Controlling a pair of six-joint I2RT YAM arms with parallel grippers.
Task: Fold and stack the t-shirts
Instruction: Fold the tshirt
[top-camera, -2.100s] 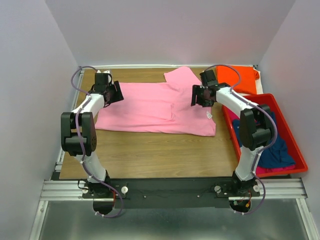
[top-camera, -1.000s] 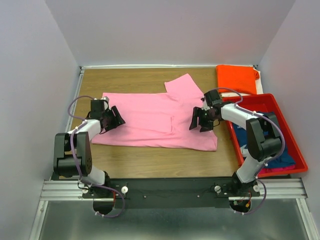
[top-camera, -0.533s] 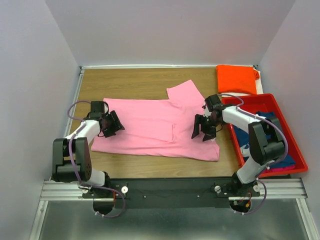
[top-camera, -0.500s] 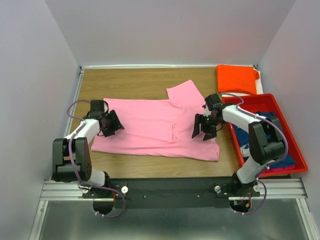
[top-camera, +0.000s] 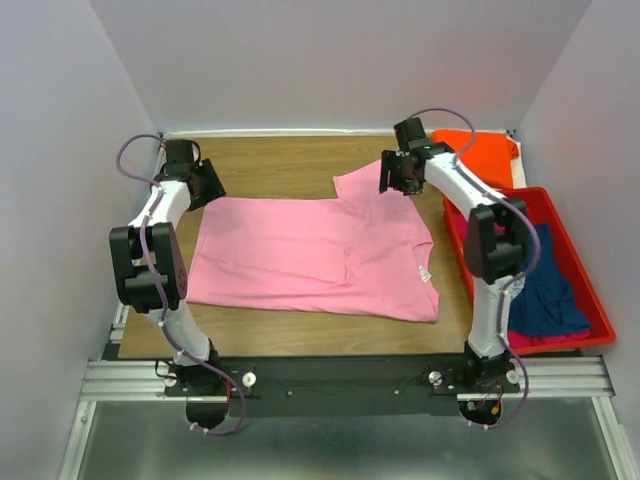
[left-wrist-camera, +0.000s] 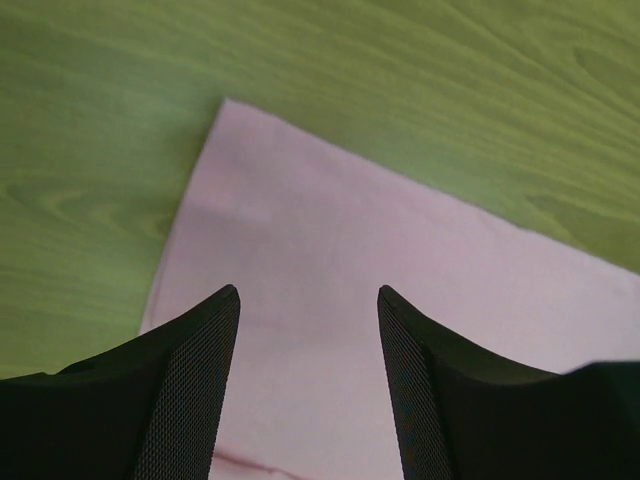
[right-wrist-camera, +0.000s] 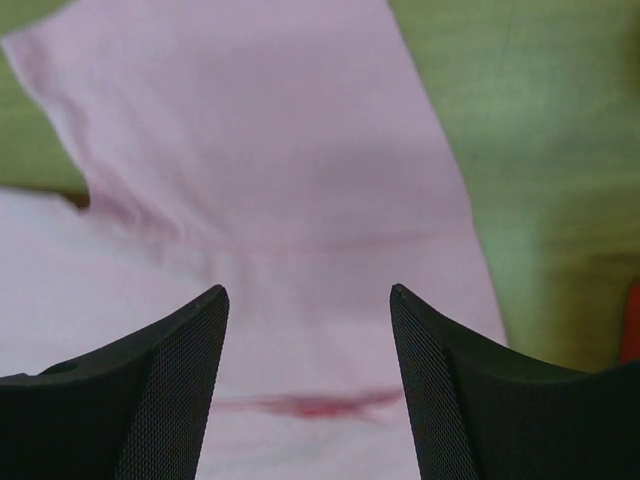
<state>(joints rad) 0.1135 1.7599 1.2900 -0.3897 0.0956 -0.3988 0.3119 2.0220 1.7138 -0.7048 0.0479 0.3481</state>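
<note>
A light pink t-shirt (top-camera: 310, 250) lies spread flat on the wooden table, one sleeve pointing toward the back right. My left gripper (top-camera: 206, 186) hovers open over the shirt's far left corner (left-wrist-camera: 330, 260), with nothing between its fingers (left-wrist-camera: 190, 380). Open too, my right gripper (top-camera: 393, 176) hangs over the far right sleeve (right-wrist-camera: 270, 130), where the pink cloth shows a seam between its fingers (right-wrist-camera: 450, 390). A folded orange t-shirt (top-camera: 482, 155) rests at the back right corner. A navy t-shirt (top-camera: 548, 290) and a magenta one (top-camera: 530, 340) lie in the bin.
The red plastic bin (top-camera: 578, 255) stands along the table's right side, close to the right arm's base. Grey walls enclose the table on three sides. Bare wood (top-camera: 280, 160) shows behind the pink shirt and along the near edge.
Both grippers have moved from the shirt's mid sides to its far corners, staying open. The pink shirt lies about where it was.
</note>
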